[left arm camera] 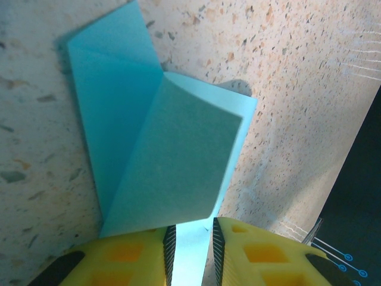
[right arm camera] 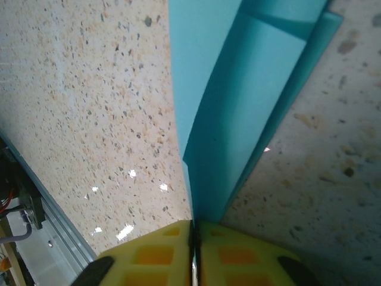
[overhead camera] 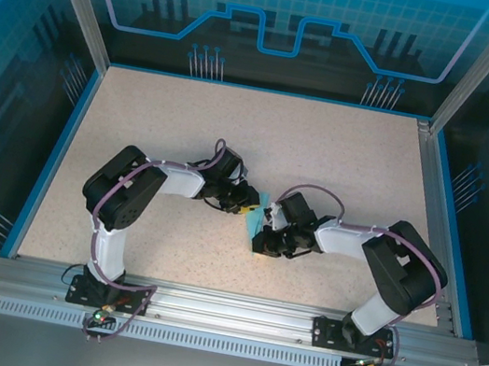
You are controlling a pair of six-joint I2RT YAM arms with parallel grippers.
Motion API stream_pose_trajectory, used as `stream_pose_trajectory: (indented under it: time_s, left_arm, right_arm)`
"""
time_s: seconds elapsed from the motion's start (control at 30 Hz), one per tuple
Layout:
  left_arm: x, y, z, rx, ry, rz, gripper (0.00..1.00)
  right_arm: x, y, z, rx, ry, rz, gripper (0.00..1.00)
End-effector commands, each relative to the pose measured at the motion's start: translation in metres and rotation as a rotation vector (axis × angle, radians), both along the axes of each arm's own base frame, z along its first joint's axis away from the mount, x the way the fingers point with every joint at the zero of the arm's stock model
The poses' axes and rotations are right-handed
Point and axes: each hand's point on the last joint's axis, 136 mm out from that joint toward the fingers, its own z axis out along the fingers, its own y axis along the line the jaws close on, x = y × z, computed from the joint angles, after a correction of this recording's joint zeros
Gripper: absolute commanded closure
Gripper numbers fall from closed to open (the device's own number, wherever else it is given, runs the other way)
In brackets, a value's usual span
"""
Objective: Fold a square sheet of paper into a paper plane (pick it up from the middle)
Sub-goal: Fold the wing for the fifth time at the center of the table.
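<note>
The blue paper [overhead camera: 255, 215] was found near the middle of the worktop [overhead camera: 326, 150], between the two arms, already part-folded rather than a flat square. From the left wrist, one flap was seen raised at an angle over a flatter layer lying on the worktop. The right claw [right arm camera: 194, 225] was closed tight on the paper, its yellow fingers [right arm camera: 155, 256] pressed together with a folded edge running out from between them. The left claw [left arm camera: 191, 229] was held with its jaws a little apart, and a strip of paper was seen in the gap; no firm pinch could be made out there. The step in hand was judged to be a fold partway through the plane, with one side held fast while the other was turned over and creased. To do it well, the right-hand pinch would best be kept steady so that the existing crease is not dragged out of line. The loose flap would best be laid down with its edge matched to the centre crease before any pressure is put on it. Pressing would then be run along the fold from the held end outward. A pull by both claws at once was thought likely to tear or skew so thin a sheet.
</note>
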Motion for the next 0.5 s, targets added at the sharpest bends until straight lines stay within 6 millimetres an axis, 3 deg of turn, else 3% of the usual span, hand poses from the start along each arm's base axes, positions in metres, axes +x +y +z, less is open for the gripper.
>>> stream_pose_trajectory:
  time_s: [0.0, 0.3, 0.47]
  left_arm:
    - [-0.020, 0.015, -0.034, 0.097, 0.105, 0.003, 0.73]
    - [-0.020, 0.016, -0.034, 0.099, 0.105, 0.008, 0.73]
    - [-0.021, 0.016, -0.035, 0.100, 0.106, 0.004, 0.73]
  right_arm:
    - [-0.018, -0.009, -0.011, -0.050, 0.052, 0.010, 0.93]
    - [-0.033, -0.021, -0.025, -0.149, 0.075, 0.032, 0.91]
    - [-0.026, -0.020, -0.003, -0.139, 0.007, 0.021, 0.82]
